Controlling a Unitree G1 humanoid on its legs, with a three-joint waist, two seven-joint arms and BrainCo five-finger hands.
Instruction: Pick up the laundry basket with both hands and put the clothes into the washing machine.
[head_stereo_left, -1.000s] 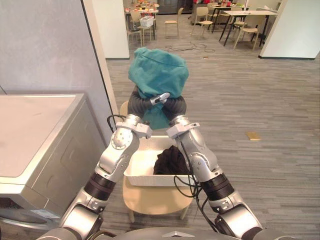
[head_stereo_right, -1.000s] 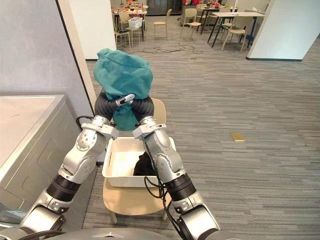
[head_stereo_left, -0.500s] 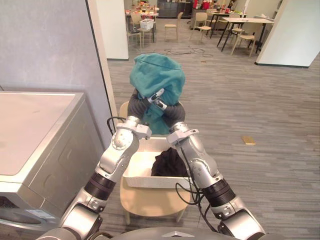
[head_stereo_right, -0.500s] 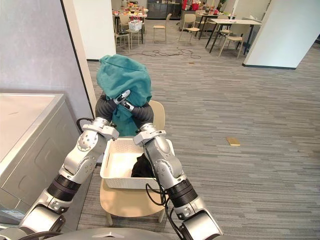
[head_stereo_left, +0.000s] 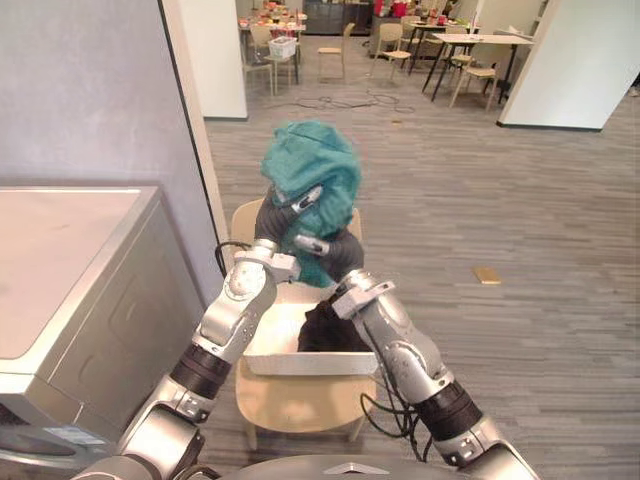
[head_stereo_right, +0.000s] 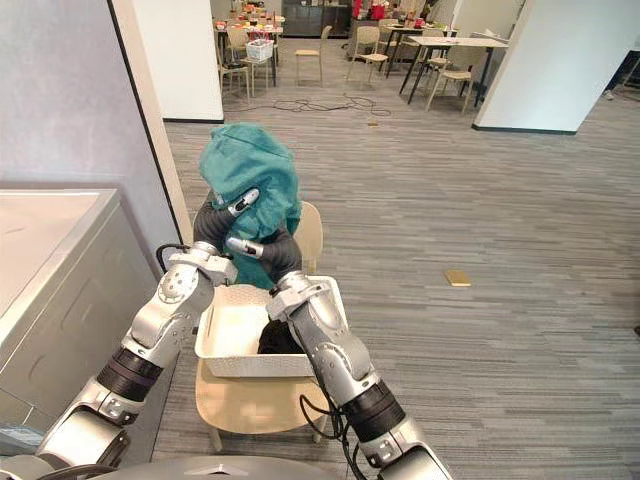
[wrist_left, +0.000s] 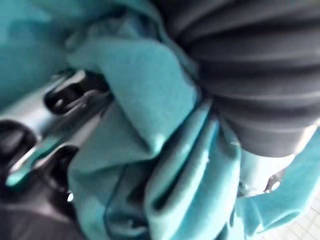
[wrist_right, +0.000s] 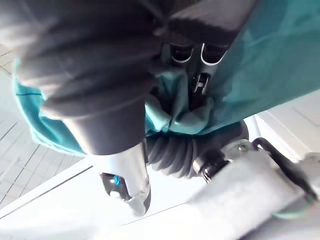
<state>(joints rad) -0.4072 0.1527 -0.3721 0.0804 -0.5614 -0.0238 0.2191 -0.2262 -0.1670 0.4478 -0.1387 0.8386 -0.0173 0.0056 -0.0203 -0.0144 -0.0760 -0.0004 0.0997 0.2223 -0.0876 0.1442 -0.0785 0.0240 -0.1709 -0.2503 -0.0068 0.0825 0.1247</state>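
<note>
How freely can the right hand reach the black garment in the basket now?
Probably not yet: the right hand is curled into the teal garment, raised with the left hand. The black garment lies uncovered in the basket below.

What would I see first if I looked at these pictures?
A big teal cloth is bunched up high in the middle, held aloft between the left hand and the right hand. Below it, a white basket with dark clothes inside sits on a tan chair. A washing machine stands at the left.
</note>
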